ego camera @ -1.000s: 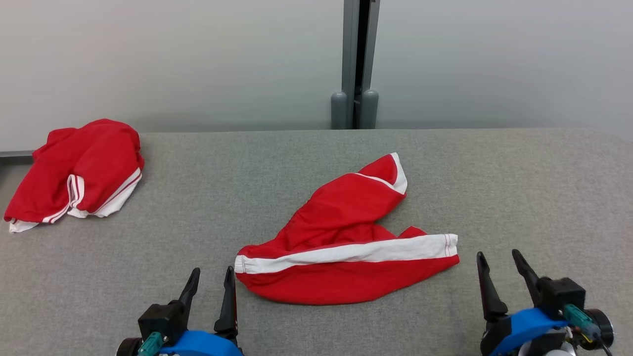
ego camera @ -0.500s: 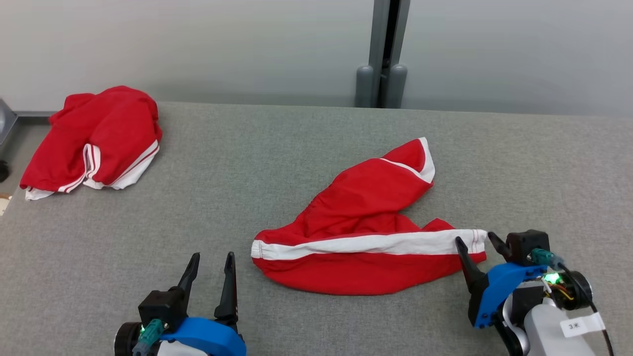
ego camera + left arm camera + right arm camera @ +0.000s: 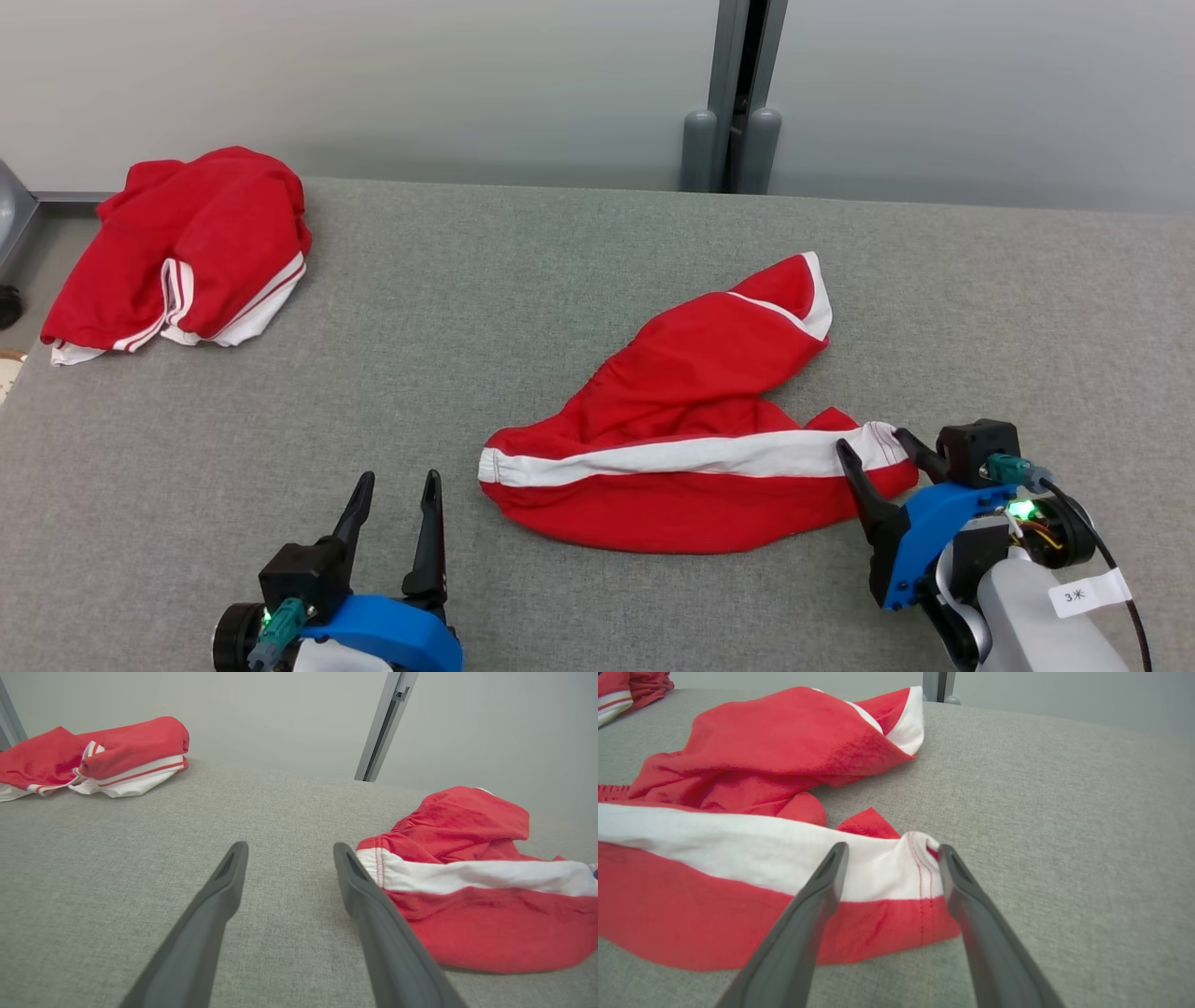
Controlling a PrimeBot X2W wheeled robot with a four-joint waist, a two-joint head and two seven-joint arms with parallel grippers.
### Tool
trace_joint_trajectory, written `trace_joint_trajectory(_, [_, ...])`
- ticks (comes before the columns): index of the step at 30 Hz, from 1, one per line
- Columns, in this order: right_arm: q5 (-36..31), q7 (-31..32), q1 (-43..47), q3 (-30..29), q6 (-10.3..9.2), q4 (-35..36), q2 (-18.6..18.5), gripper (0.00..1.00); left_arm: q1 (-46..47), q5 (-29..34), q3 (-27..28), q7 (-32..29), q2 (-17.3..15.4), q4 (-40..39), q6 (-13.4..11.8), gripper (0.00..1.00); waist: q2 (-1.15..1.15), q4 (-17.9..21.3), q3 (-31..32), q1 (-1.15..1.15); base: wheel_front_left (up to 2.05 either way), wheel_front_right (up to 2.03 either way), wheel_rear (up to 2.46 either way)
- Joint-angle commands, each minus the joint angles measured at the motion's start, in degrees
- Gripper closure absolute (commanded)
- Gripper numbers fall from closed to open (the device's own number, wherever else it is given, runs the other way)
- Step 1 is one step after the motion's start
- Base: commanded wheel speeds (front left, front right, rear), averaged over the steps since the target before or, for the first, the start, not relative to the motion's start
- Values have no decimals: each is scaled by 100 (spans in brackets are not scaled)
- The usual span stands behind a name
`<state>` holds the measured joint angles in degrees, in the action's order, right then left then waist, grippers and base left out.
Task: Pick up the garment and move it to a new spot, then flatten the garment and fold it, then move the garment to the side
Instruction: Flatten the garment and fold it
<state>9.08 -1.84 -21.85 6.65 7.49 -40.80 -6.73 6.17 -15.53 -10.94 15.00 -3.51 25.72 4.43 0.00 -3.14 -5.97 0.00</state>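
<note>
Right wrist view is showing the right jaws standing wide apart with nothing clamped, straddling the stitched end of the white band (image 3: 887, 872) on the garment (image 3: 714, 914). That end is sitting between the two tips, and I can't tell whether they're touching cloth yet. Garment is lying crumpled on the surface (image 3: 1064, 812), spreading away to the left of these jaws, with one folded flap bunching up ahead and left. Left jaws are also standing apart and holding nothing, hanging low over bare surface. The garment's elastic end is lying just beside their right-hand tip, not between them. I'm reading this as the pickup grasp getting lined up. To do it well, I'd be driving the right tips down until they're pressing into the surface, so they're getting under both layers. Then I'd be closing on the stitched band end: that doubled seam should be giving the firmest bite, while thin cloth elsewhere is likely slipping. Left jaws probably need shifting right onto the elastic end before any lift. Second red garment (image 3: 177, 243) is sitting well off to the left of the left jaws, so I'd be choosing a drop spot apart from it.
</note>
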Motion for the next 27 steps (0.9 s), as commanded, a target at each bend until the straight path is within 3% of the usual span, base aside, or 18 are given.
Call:
trace_joint_trajectory(1, [35,-46,-93,39,1,12,-73,0,67,43,30,27,-3,-3,14,0,0,10,-10,0,0,0,0])
trace_joint_trajectory(14, [131,-14,-542,63,1,-616,-268,0,160,105,4,28,18,39,56,0,0,-52,-143,0,0,0,0])
trace_joint_trajectory(15, [174,-15,-562,99,1,-663,-261,7,168,110,5,27,19,43,58,0,0,-61,-147,0,0,0,0])
trace_joint_trajectory(17, [271,-17,-599,166,1,-738,-254,51,176,112,14,27,21,47,60,0,0,-71,-154,0,0,0,0])
trace_joint_trajectory(20, [381,-52,-647,274,1,-798,-301,81,173,120,31,27,24,55,61,0,0,-72,-151,0,0,0,0])
trace_joint_trajectory(21, [417,-78,-655,311,1,-805,-317,100,169,123,36,27,25,58,62,0,0,-68,-148,0,0,0,0])
trace_joint_trajectory(27, [562,-269,-690,505,1,-784,-395,100,148,80,13,27,30,114,106,0,0,-4,-126,0,0,0,0])
